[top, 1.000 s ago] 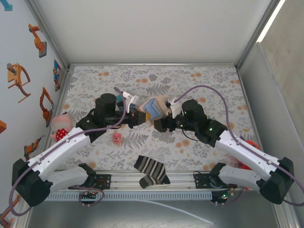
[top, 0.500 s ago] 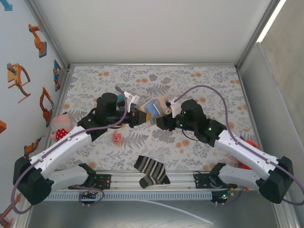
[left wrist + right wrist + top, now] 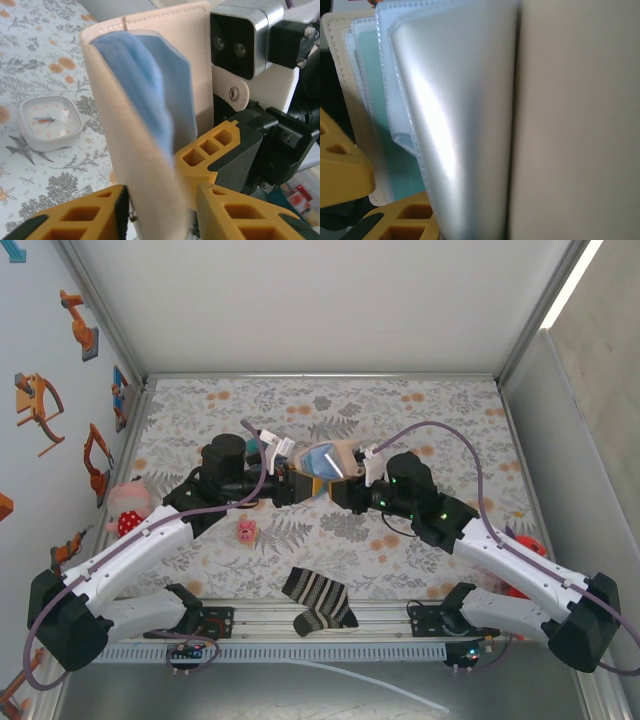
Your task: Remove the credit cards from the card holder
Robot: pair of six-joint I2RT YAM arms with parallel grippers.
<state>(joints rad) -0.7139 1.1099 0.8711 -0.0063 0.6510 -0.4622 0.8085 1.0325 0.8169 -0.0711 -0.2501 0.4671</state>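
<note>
**Card holder up in the air between the two claws**

From above, the tan card holder point(image 3: 329, 460) is off the floral worktop point(image 3: 400, 410), roughly at its middle. It is spread partly open, with its blue-grey inside catching the light. The left claw point(image 3: 298, 480) reaches in at its left edge and the right claw point(image 3: 348, 486) at its right, so the two arms meet nose to nose over it. Nearer the arm bases, a striped sock point(image 3: 318, 600) lies flat on the front edge. A small pink thing point(image 3: 246, 530) sits under the left arm, and a doll point(image 3: 127, 508) rests by the left wall.

From the left wrist, the card holder point(image 3: 150, 95) stands upright right in front of the lens. It is folded into a narrow V with soft blue panels inside. Its near flap drops down between the left claw's two yellow fingers point(image 3: 95, 215). The fingers stand apart, but the flap is too blurred to tell whether they press on it. One yellow finger point(image 3: 215, 155) of the right claw sits against the far flap. I cannot tell from here whether that claw is pinching it. A white rounded-square clock point(image 3: 50, 127) lies on the worktop behind.

From the right wrist, the holder is almost against the camera. Its plain tan outside is on the right and its shiny, stitched clear pockets are on the left. A teal credit card point(image 3: 372, 90) is tucked inside those pockets. Yellow fingers show at the lower left, beside the holder's edge.
</note>
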